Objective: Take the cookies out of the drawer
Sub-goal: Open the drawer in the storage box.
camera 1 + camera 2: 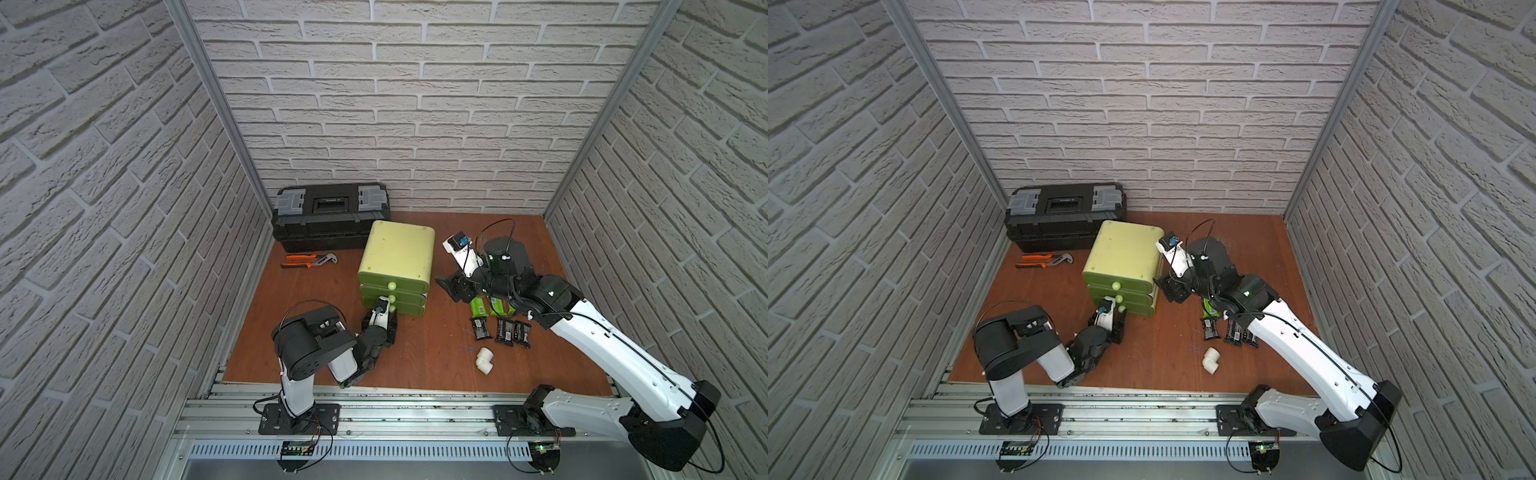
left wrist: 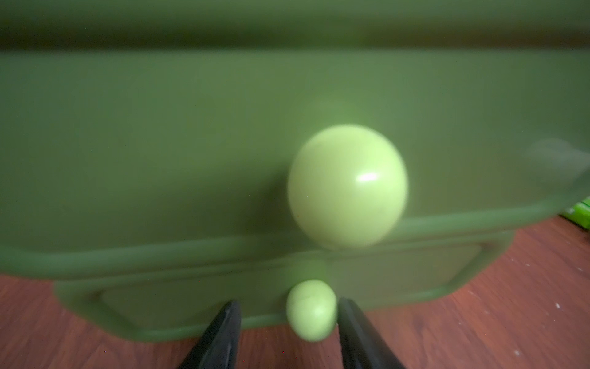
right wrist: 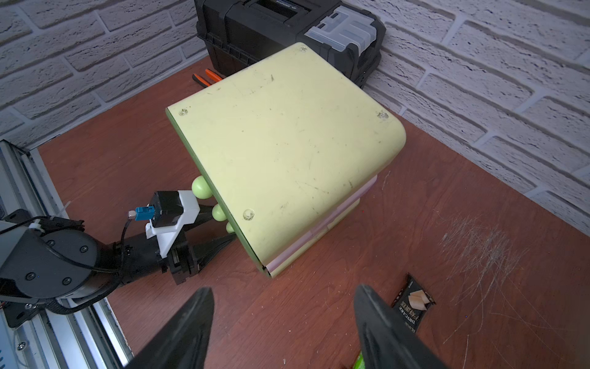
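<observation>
The pale green drawer cabinet (image 1: 397,253) stands mid-floor with three green drawers that look closed. My left gripper (image 1: 390,312) is open at the bottom drawer (image 2: 178,297), its jaws around the knob (image 2: 311,310). One finger (image 2: 348,316) touches that knob and the other stands clear of it. Several cookies lie on the floor right of the cabinet: black packets (image 1: 504,330) and green packets (image 1: 478,306). My right gripper (image 3: 284,297) hangs open and empty above the floor beside the cabinet, with a black packet (image 3: 413,303) next to one finger. What the drawers hold is hidden.
A black toolbox (image 1: 330,216) sits against the back wall behind the cabinet. Orange-handled pliers (image 1: 307,260) lie left of the cabinet. A white pipe elbow (image 1: 484,359) lies in front of the packets. Brick walls close in three sides, and an aluminium rail (image 1: 395,399) runs along the front.
</observation>
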You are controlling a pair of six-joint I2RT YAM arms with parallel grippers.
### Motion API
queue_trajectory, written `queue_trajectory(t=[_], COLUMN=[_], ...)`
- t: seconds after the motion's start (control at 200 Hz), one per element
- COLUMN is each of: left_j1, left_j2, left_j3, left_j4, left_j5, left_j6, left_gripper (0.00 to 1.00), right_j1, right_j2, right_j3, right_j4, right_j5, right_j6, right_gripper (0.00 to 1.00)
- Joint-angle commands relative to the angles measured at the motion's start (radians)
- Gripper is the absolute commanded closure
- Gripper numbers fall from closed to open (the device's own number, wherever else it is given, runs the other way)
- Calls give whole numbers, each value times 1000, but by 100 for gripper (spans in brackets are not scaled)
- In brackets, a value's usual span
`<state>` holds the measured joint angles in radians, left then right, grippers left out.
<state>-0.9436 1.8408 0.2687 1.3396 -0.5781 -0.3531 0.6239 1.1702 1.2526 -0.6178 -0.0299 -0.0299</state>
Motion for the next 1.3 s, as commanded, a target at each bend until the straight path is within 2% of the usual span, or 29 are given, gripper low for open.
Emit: queue_trajectory(t=[0.0, 0.225, 0.535, 0.88, 1.29], left_j1=[14, 23, 31, 26, -18], left_j2=[19, 25, 31, -11, -97], left_j3=[12, 15, 23, -32, -128], left_j4=[46, 40, 45, 46, 21], left_j5=[-13, -31, -25, 1, -10], left_j6=[-24, -46, -55, -48, -49], left_gripper=[47, 50, 63, 78, 82], right_j1=[7, 7, 7, 7, 41], right_j2=[-22, -25, -31, -29, -19], right_j3=[-7, -12, -13, -5, 24], right_j4=[27, 31, 26, 18, -26], right_j5=[5, 5, 9, 8, 20], right_j6=[16, 18, 12, 9, -14], right_gripper=[27, 27, 27, 27, 28])
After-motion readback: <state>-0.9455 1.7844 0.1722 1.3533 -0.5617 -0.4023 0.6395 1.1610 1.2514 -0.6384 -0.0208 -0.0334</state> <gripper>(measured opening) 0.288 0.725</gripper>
